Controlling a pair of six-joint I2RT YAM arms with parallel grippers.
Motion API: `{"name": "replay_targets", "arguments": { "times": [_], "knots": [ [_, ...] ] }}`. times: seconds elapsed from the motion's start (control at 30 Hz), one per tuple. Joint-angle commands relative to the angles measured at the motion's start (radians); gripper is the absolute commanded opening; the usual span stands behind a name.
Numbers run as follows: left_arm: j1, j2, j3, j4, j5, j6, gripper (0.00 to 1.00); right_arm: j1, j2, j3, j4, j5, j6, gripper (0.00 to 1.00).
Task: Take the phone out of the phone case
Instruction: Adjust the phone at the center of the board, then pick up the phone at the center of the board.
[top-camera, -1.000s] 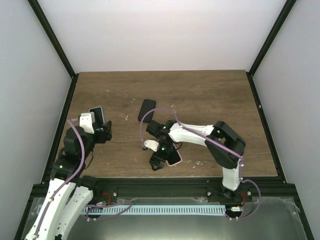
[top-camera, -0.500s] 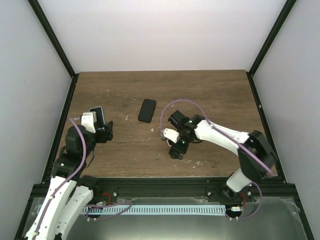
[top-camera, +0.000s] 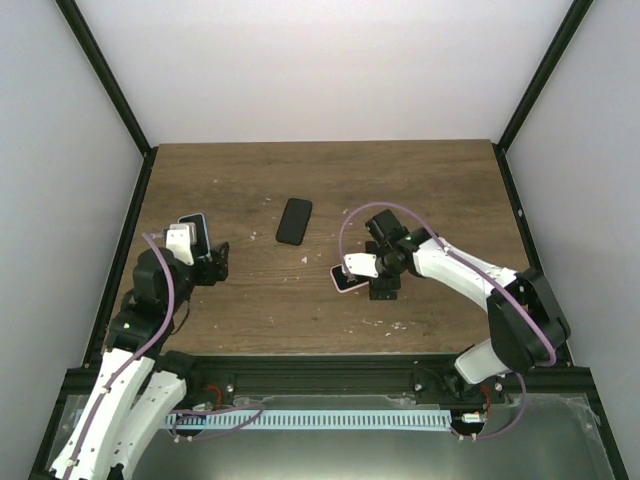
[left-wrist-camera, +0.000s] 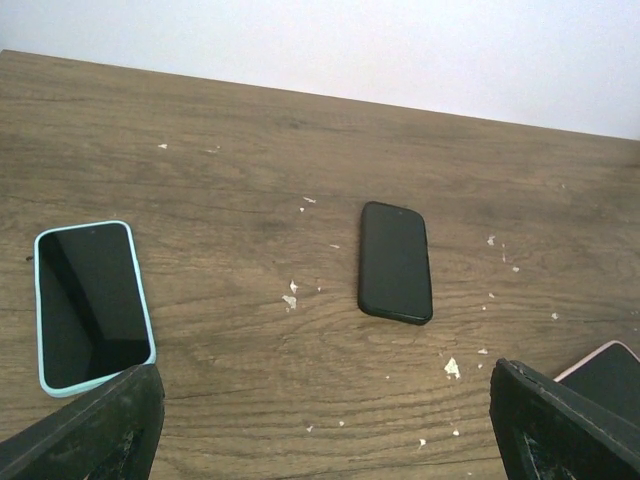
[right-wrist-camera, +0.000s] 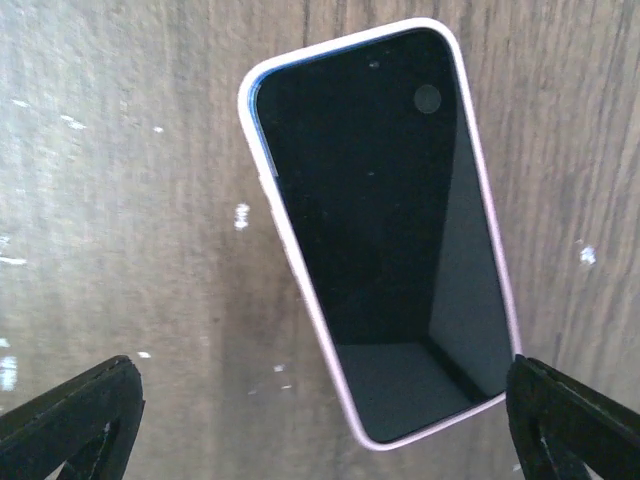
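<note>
A phone in a pink case (right-wrist-camera: 380, 230) lies flat and screen up on the wooden table (top-camera: 430, 190). My right gripper (right-wrist-camera: 320, 430) hovers over its near end, open, with a fingertip on each side and neither touching it. From above, the pink-cased phone (top-camera: 343, 283) pokes out to the left from under the right gripper (top-camera: 374, 274). My left gripper (left-wrist-camera: 330, 440) is open over bare wood at the table's left side, holding nothing; in the top view the left gripper (top-camera: 212, 258) sits by the left edge.
A phone in a light blue case (left-wrist-camera: 93, 305) lies just left of the left gripper, partly hidden by the wrist from above (top-camera: 196, 226). A black phone-shaped slab (top-camera: 294, 221) lies mid-table (left-wrist-camera: 395, 262). White flecks dot the wood. Black frame rails border the table.
My right arm has swung right and away from the front edge. The pink-cased phone now lies farther back, and the right jaws stand slightly wider. The left arm has barely moved.
</note>
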Motion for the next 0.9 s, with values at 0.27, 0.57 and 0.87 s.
{"name": "replay_targets", "arguments": {
  "times": [0.27, 0.57, 0.87],
  "knots": [
    [0.001, 0.000, -0.009, 0.013, 0.019, 0.002, 0.90, -0.046, 0.253, 0.227, -0.062, -0.026, -0.286, 1.00],
    [0.001, -0.003, -0.011, 0.015, 0.023, 0.003, 0.90, -0.046, 0.375, 0.278, -0.113, 0.034, -0.267, 1.00],
    [0.001, -0.004, -0.012, 0.016, 0.029, 0.005, 0.90, -0.047, 0.429, 0.263, -0.171, 0.013, -0.197, 0.94]
  ]
}}
